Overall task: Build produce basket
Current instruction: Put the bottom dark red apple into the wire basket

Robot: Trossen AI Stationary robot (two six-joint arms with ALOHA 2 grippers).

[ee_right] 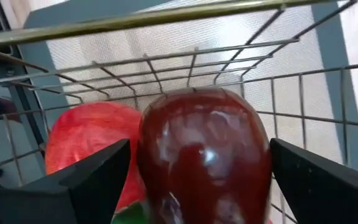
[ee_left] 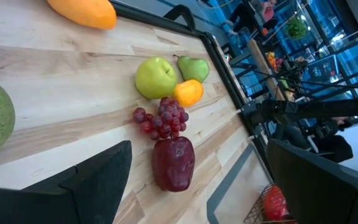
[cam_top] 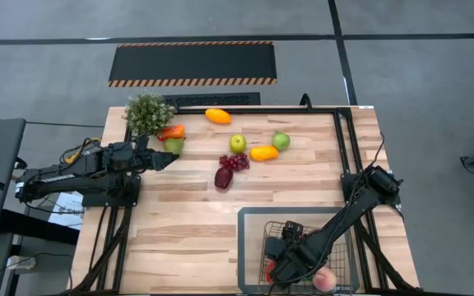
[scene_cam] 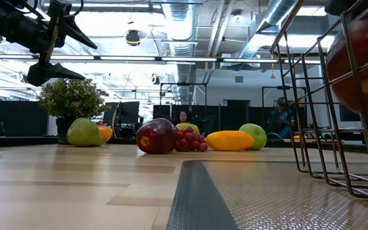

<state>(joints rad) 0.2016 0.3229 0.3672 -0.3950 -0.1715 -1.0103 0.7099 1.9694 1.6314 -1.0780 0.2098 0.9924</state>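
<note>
1 fruit is in the basket [cam_top: 249, 238] between the right fingers [cam_top: 280, 273], spread wide.

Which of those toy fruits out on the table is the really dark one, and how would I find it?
Start at the bushy green potted plant at the wooden table's far left corner and look towards the table's middle. Below the cluster of purple-red grapes lies a glossy dark maroon fruit, touching the bunch. It is the darkest loose piece, nearest the grey-rimmed wire basket.
</note>
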